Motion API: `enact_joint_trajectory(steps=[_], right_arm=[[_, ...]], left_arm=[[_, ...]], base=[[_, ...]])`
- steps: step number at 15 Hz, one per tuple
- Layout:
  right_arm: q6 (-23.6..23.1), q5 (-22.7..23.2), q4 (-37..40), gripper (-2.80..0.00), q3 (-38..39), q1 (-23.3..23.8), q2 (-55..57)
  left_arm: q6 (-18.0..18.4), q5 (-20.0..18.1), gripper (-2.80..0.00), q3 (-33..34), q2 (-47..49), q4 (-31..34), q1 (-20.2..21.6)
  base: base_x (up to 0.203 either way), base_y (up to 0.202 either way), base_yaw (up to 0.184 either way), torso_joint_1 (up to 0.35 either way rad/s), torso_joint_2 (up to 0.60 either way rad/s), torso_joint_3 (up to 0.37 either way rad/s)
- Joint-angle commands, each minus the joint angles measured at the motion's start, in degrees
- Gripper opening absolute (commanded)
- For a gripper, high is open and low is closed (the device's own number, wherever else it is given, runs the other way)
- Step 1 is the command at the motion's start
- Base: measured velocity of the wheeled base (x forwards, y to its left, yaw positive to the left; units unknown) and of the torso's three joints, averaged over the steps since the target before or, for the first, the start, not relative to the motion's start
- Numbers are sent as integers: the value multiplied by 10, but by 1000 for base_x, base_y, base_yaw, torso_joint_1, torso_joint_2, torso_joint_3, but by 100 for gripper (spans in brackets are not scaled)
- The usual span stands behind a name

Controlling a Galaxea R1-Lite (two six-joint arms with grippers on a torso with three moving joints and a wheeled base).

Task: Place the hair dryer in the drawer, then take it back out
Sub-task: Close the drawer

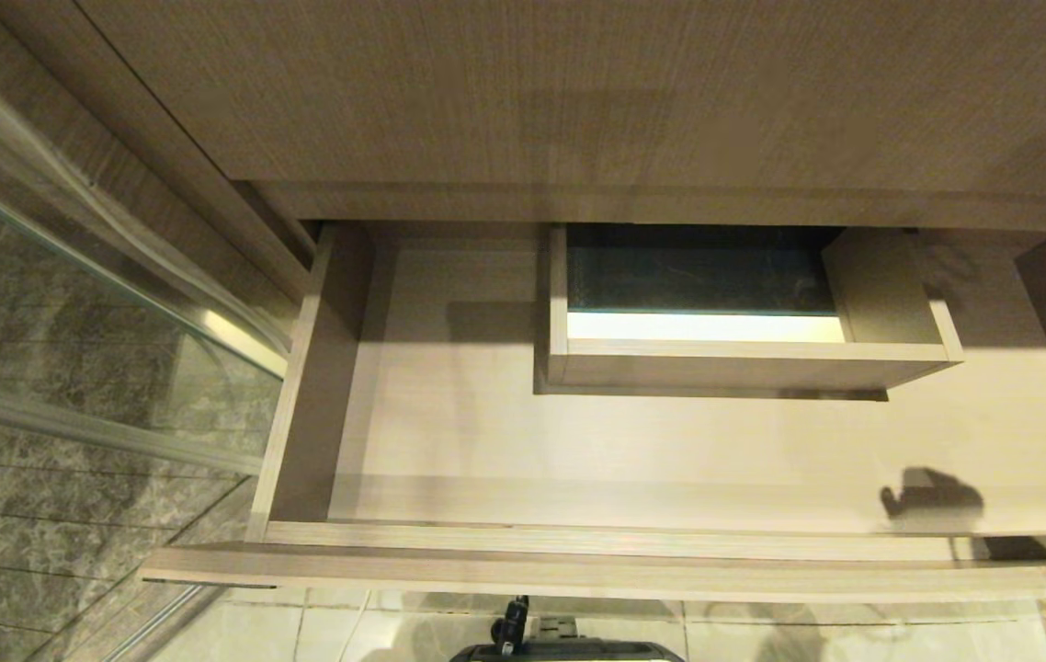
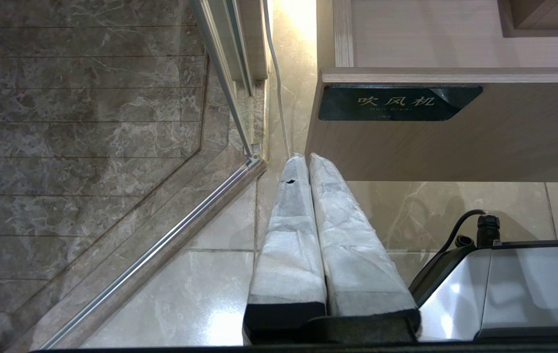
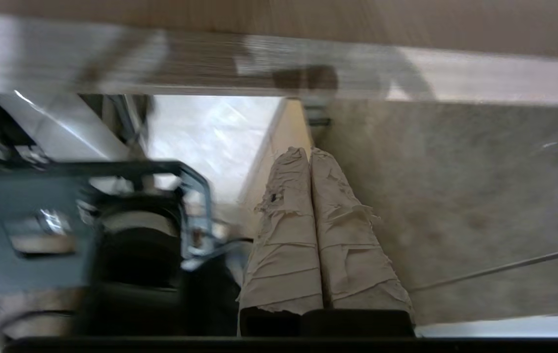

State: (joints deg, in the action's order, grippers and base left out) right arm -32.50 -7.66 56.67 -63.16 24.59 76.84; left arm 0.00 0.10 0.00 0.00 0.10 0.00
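Note:
The drawer [image 1: 578, 575] stands pulled out, a wide shallow wood-grain tray with a bare floor. The hair dryer is out of view in every frame. In the left wrist view the drawer's front [image 2: 455, 142] carries a small dark label [image 2: 399, 102]. My left gripper [image 2: 307, 157] is shut and empty, parked low beside the drawer's front left corner. My right gripper [image 3: 308, 149] is also shut on nothing, low down beneath a blurred wood-grain edge [image 3: 279, 63]. Neither arm shows in the head view.
A boxed rectangular cutout [image 1: 744, 359] rises at the back middle of the drawer. A taller wood-grain panel [image 1: 578, 92] stands above it. A glass shower door [image 1: 73, 368] with a metal rail is at the left. My own base [image 2: 504, 289] sits on the tiled floor.

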Motion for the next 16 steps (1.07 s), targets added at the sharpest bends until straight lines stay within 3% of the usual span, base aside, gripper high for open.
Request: enact_joint_trajectory(steps=[1,6,16], right_arm=[[-17,-2,6,-280,-3,0,26],[-19,-19,47,-280,-2,-1,59],[-18,-17,-7,-280,-23,-6,110]], left_arm=[[0,0,-280,1,-1,0,0],[0,0,-280,0,0,0,0],[0,0,-280,1,0,0,0]], base=[[0,0,0,0,0,0],[0,0,0,0,0,0],[0,0,0,0,0,0]])
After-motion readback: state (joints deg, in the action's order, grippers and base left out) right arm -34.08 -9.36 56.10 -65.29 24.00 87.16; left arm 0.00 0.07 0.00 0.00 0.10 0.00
